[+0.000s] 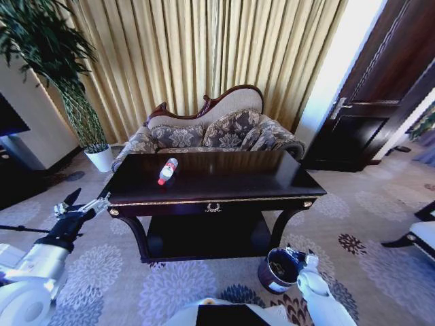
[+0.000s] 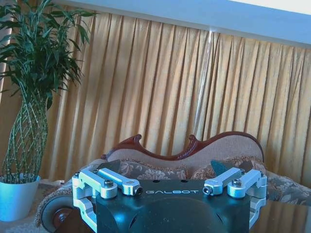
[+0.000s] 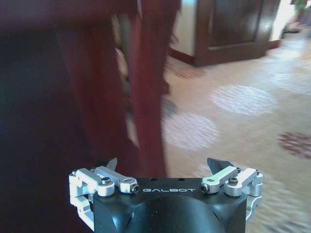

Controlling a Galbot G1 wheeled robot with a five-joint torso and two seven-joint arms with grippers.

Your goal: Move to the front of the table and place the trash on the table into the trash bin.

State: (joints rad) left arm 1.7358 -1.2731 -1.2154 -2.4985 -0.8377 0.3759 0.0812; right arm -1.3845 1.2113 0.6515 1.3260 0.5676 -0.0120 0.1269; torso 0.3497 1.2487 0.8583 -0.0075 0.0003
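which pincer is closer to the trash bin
Right. The right pincer hangs just above the trash bin by the table's front right leg; the left pincer is off the table's left end.

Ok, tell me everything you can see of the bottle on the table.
The bottle is small and clear plastic, with a red cap and a red-and-white label around its middle. It lies on its side on the glossy dark table, left of centre, cap end pointing toward the robot and slightly left. Only the tabletop touches it. Whether it holds liquid can't be told. The left gripper hangs open off the table's left front corner, well apart from it.
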